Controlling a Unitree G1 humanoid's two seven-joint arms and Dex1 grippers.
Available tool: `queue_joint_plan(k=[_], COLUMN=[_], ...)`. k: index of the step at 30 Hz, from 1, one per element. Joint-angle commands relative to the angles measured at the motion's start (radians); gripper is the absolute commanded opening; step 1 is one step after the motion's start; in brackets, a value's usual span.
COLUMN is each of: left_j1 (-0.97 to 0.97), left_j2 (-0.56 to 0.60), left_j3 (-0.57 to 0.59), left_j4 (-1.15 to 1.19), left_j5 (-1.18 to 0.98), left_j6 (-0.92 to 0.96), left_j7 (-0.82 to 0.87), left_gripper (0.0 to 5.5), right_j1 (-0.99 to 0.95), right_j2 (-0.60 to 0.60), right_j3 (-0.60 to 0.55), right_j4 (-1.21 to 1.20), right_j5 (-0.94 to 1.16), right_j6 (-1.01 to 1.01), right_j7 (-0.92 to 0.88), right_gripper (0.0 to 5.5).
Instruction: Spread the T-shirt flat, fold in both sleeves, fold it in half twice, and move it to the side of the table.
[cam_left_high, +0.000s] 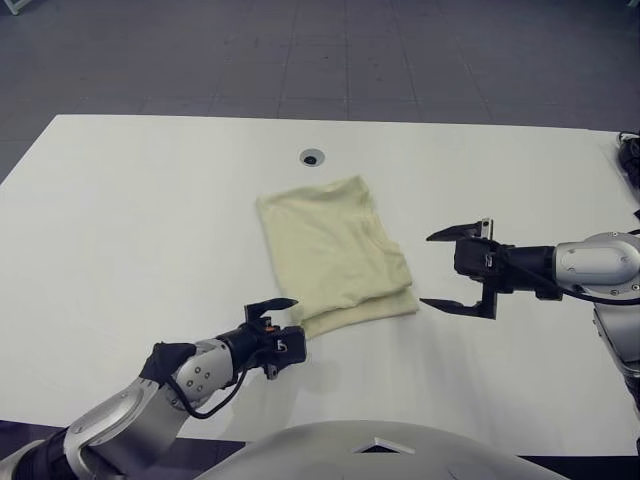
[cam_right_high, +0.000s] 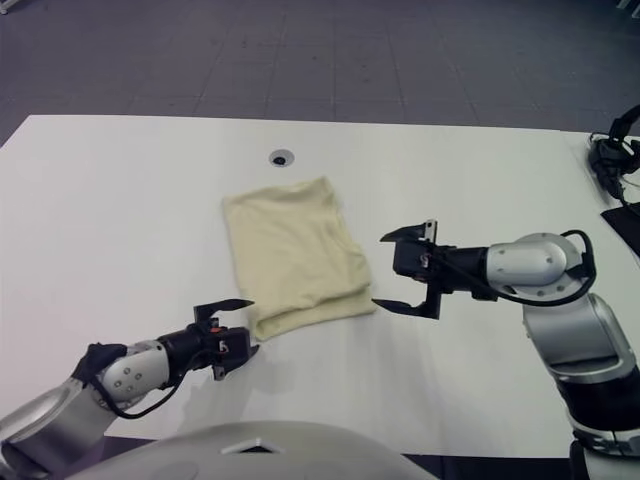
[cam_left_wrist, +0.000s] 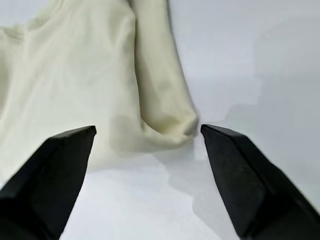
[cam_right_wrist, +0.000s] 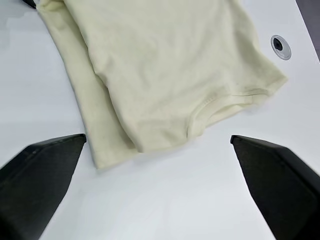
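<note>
A pale yellow T-shirt (cam_left_high: 335, 252) lies folded into a rough rectangle in the middle of the white table (cam_left_high: 120, 210). Its near edge shows layered folds (cam_left_wrist: 165, 120). My left gripper (cam_left_high: 278, 328) is open at the shirt's near left corner, low over the table, with the corner just ahead of its fingers. My right gripper (cam_left_high: 447, 270) is open just right of the shirt's near right corner, nothing between its fingers (cam_right_wrist: 280, 175). The shirt's neckline (cam_right_wrist: 225, 102) shows in the right wrist view.
A round cable hole (cam_left_high: 312, 156) sits in the table just beyond the shirt. Black cables (cam_right_high: 610, 155) lie at the table's far right edge. Bare tabletop stretches wide to the left of the shirt and along the front.
</note>
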Motion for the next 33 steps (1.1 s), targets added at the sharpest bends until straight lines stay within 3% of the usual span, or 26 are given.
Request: queue_joint_plan(k=[1, 12, 18, 23, 33], left_j1=[0.007, 0.002, 0.041, 0.084, 0.103], left_j2=[-0.036, -0.104, -0.107, -0.030, -0.026], left_j3=[-0.021, 0.006, 0.027, 0.099, 0.156], left_j4=[0.018, 0.085, 0.039, 0.001, 0.036], left_j5=[0.054, 0.125, 0.104, 0.040, 0.019], left_j6=[0.020, 0.000, -0.024, -0.100, -0.195], left_j7=[-0.037, -0.085, -0.132, -0.225, -0.283], left_gripper=[3.13, 1.00, 0.02, 0.02, 0.00], right_j1=[0.000, 0.137, 0.205, 0.217, 0.203], right_j2=[-0.039, -0.137, -0.094, -0.048, 0.001], right_j3=[0.019, 0.069, 0.160, 0.228, 0.267], right_j4=[-0.007, -0.080, -0.013, 0.064, 0.141], right_j5=[0.017, -0.070, -0.257, -0.380, -0.448], right_j6=[-0.023, -0.238, -0.451, -0.590, -0.703], right_j7=[0.008, 0.001, -0.138, -0.241, -0.319], right_gripper=[5.40, 5.40, 5.40, 5.40, 3.65])
